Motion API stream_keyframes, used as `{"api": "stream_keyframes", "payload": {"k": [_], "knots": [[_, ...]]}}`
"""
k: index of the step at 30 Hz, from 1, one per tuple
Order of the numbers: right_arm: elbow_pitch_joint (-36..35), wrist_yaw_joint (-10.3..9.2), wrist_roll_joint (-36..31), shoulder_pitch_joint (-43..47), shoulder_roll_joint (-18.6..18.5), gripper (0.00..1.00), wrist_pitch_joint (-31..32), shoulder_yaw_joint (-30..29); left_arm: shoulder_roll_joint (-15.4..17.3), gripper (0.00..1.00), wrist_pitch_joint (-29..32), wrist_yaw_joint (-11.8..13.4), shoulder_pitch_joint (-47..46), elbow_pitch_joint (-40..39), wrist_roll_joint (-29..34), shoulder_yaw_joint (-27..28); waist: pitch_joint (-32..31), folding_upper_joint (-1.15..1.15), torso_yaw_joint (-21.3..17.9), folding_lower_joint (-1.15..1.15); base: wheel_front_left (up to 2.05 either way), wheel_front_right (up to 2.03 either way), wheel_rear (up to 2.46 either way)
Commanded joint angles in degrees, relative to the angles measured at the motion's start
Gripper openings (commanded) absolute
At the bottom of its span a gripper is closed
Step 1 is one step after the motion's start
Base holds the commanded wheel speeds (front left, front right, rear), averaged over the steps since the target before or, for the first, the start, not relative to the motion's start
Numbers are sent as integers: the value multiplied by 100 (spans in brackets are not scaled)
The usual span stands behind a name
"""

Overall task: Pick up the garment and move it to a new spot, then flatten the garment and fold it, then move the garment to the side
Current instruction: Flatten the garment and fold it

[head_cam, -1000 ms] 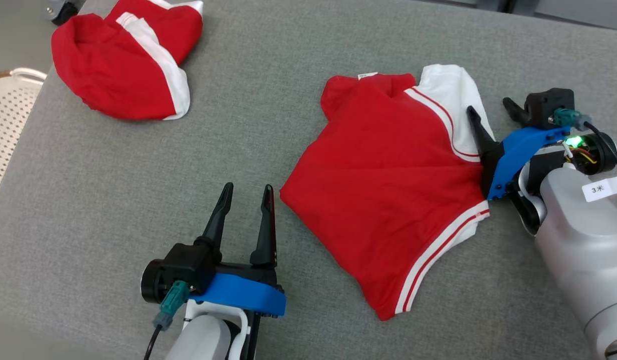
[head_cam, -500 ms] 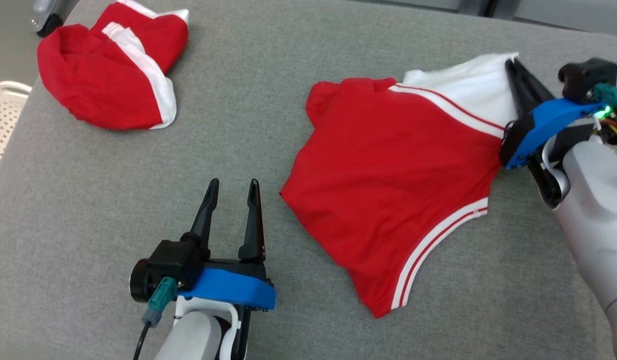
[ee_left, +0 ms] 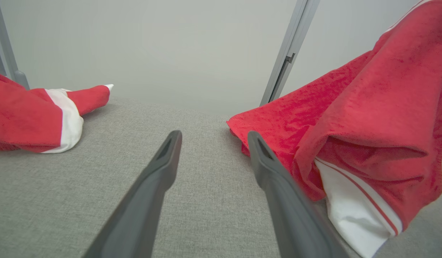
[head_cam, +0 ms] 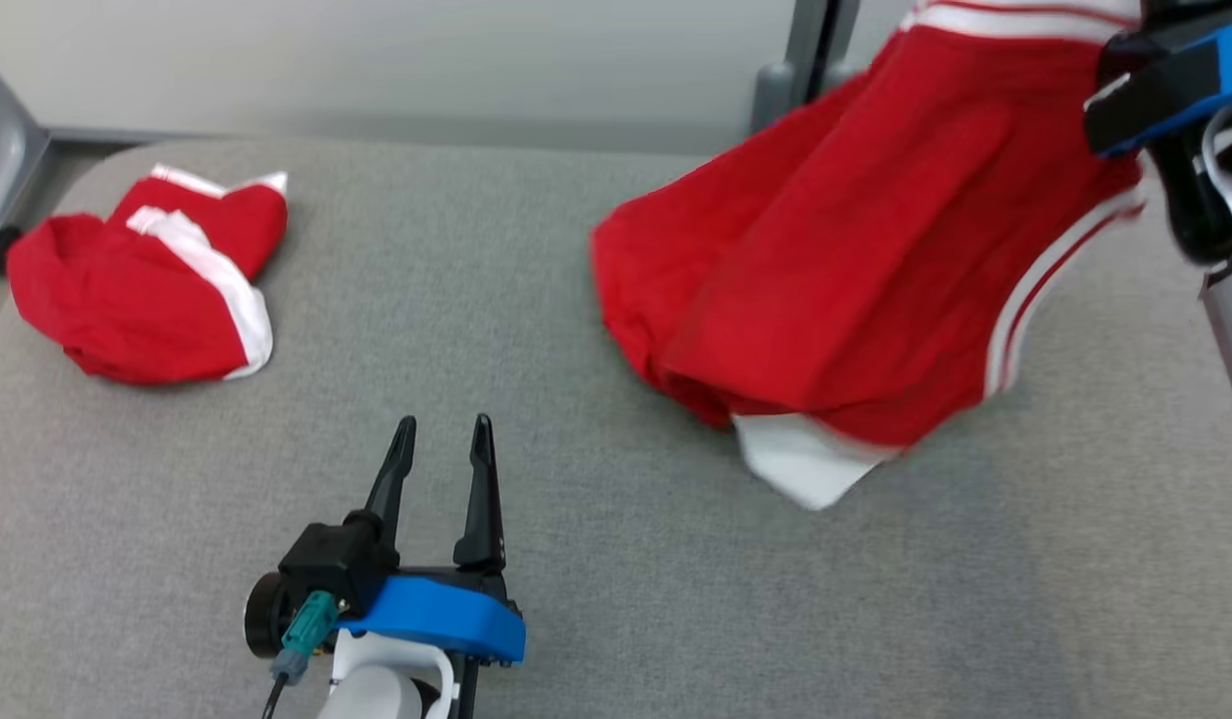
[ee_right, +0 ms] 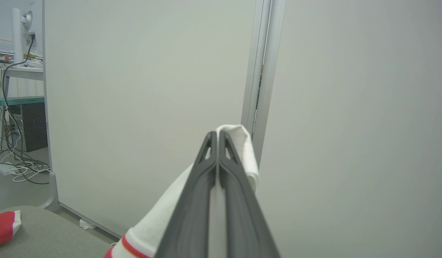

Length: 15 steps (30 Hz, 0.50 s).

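Observation:
The garment (head_cam: 856, 250) is a red top with white sleeves and striped trim. It hangs tilted from the upper right, and its lower folds and a white sleeve still touch the grey table (head_cam: 536, 559). In the right wrist view my right gripper (ee_right: 216, 134) is shut on a white sleeve of the garment (ee_right: 244, 147). That arm's blue wrist mount (head_cam: 1165, 80) shows at the head view's top right. My left gripper (head_cam: 443, 424) is held open above the table, left of the garment (ee_left: 378, 107), with nothing between its fingers (ee_left: 153, 186).
A second red and white garment (head_cam: 137, 290) lies bunched at the table's far left. A pale partition wall with a grey post (head_cam: 806, 60) stands behind the far edge. Bare grey surface lies between the two garments.
My right gripper has shut on the white sleeve and raised the garment off the table, up and to the right. The head camera has tilted up. The left gripper stays open.

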Motion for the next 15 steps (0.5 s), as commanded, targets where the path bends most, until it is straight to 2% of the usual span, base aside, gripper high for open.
{"api": "stream_keyframes", "payload": {"k": [1,7,15], "knots": [[-156,1,-42,-173,-55,0,-16,39,2,100,-14,-39,85,43,-21,10,-290,1,-210,1,0,0,0],[-473,1,-238,-500,40,0,-16,382,2,100,-15,-109,324,138,-85,-28,-641,1,-32,1,0,0,0],[-572,1,-121,-846,529,0,-16,600,-3,100,-14,-129,503,179,-115,-99,-851,1,450,1,0,0,0]]}}
